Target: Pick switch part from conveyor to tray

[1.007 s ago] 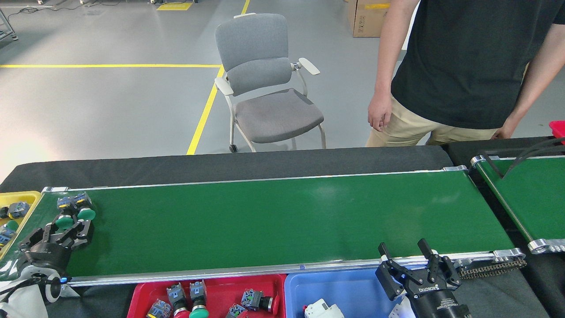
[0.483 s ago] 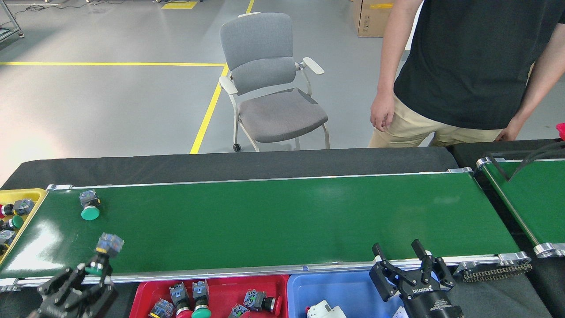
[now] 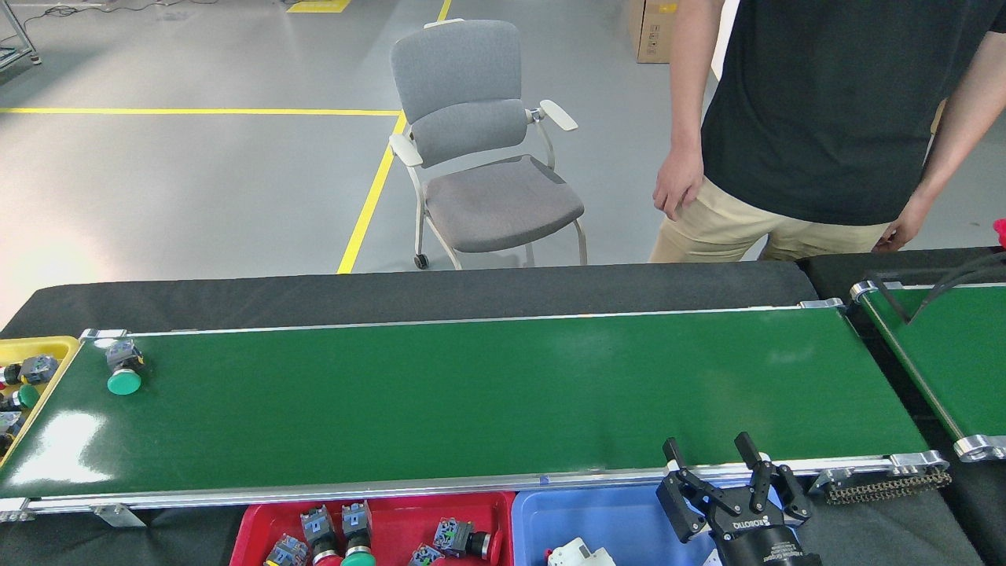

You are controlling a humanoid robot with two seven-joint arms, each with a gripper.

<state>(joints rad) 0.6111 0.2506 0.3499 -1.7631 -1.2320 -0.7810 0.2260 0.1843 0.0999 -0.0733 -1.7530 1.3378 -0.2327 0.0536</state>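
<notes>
One switch part [image 3: 122, 368] with a green button cap lies on the conveyor [image 3: 471, 401] near its far left end. A red tray [image 3: 251, 527] at the near edge holds several switch parts with red and green caps. My right gripper [image 3: 714, 454] stands open over the conveyor's near rail, above a blue tray [image 3: 605, 523], with nothing between its fingers. My left gripper is out of view.
A yellow tray [image 3: 43, 346] with switch parts sits past the left end of the belt. A second green belt [image 3: 947, 354] lies at the right. A person in a black shirt [image 3: 825, 110] stands behind the table, beside a grey chair [image 3: 479, 149].
My left gripper, which held a green-capped switch part near the belt's near left edge, has moved out of view and opened. The part on the belt has moved left.
</notes>
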